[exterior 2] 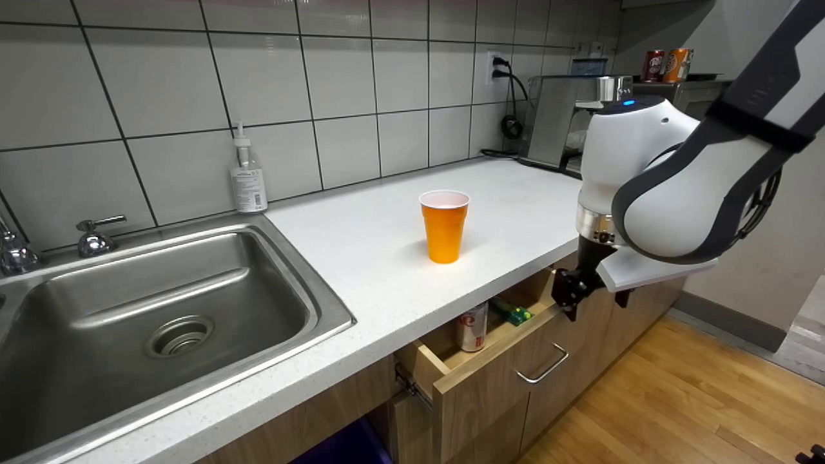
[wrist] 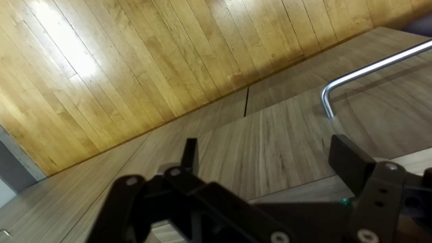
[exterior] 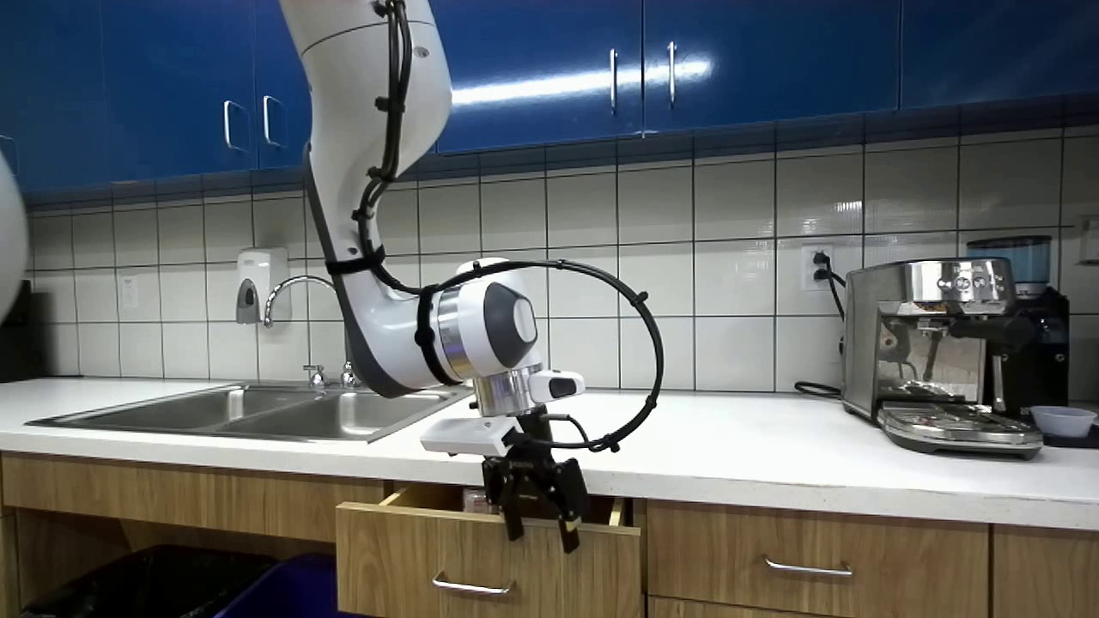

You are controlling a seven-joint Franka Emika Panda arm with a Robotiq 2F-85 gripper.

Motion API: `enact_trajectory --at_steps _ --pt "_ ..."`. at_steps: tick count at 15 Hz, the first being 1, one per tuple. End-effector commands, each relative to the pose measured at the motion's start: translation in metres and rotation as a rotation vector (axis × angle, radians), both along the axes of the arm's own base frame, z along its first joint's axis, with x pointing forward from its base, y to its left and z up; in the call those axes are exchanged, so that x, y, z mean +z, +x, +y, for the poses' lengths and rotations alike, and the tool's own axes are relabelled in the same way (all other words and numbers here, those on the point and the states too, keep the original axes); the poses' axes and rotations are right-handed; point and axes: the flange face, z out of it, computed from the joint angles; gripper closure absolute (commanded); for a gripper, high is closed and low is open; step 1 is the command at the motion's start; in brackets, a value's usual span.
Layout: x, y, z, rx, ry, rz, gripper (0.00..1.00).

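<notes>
In an exterior view, the black two-finger gripper (exterior: 543,539) hangs spread and empty just before the open wooden drawer (exterior: 386,558), right of its silver bar handle (exterior: 472,588); slow moves, clear of the edge, seem best. In an exterior view, the white countertop (exterior 2: 361,258) hides the top of the silvery can (exterior 2: 474,328) inside. The wrist view leaves contact unclear.

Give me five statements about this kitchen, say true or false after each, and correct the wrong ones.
1. A can stands in the open drawer. True.
2. The orange cup lies tipped over. False: it stands upright on the counter.
3. The gripper is clamped on the drawer handle. False: the gripper is open, apart from the drawer handle.
4. A coffee machine stands on the counter. True.
5. A pump bottle stands near the sink. True.
</notes>
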Motion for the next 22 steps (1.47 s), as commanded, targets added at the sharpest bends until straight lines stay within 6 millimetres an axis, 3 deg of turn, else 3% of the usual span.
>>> enact_trajectory --at_steps 1,11,16,22 --pt "0.010 -0.003 0.000 0.062 -0.005 -0.023 0.00" --pt "0.028 -0.049 0.023 0.097 0.032 -0.046 0.00" --pt "0.051 -0.070 0.033 0.139 0.042 -0.061 0.00" --pt "0.085 -0.075 0.049 0.221 0.065 -0.099 0.00"
